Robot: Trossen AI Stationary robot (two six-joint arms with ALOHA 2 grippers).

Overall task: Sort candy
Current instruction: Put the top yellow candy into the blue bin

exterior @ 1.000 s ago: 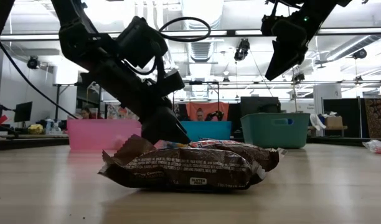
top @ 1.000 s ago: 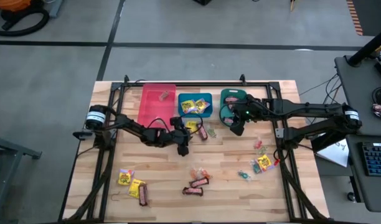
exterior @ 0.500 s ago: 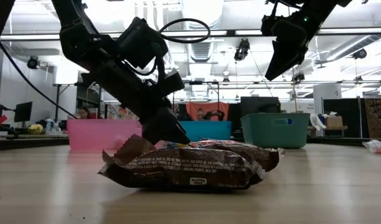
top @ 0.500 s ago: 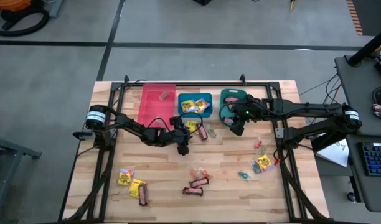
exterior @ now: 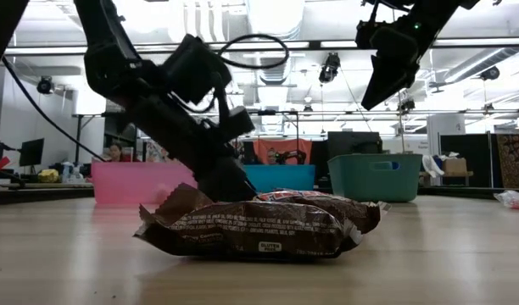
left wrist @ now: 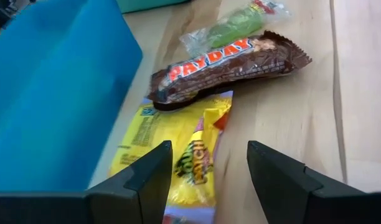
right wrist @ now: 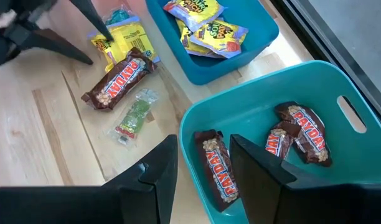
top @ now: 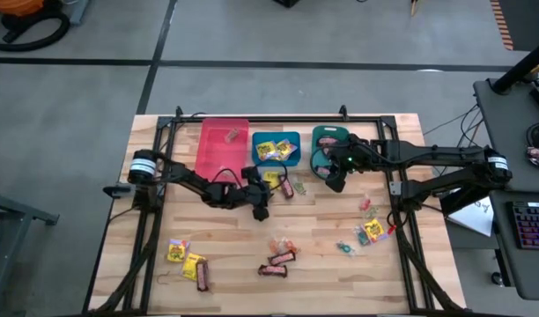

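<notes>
Big picture first: the wooden table (top: 234,264) fills the middle of the high view, with three bins lined up along its upper edge, and the sort is only partly done. The pink bin (top: 218,145), upper centre-left, holds just a small piece or two. The blue bin (top: 291,139) beside it has several yellow packets, and the teal bin (right wrist: 253,134), upper centre-right, holds dark bars (right wrist: 218,165). Plenty is left, though: candy lies scattered lower left, lower centre and at right on the table.

Now the arms. The left gripper (left wrist: 209,165) is low, just below the blue bin in the high view, fingers spread and empty, straddling a yellow packet (left wrist: 178,146) that lies flat against the bin's wall; a PayDay bar (left wrist: 231,59) and a green wrapped piece (left wrist: 234,23) sit just beyond it. I'd call this the approach to a pick. The right gripper (right wrist: 200,162) hangs over the teal bin's near rim, fingers parted, holding nothing
</notes>
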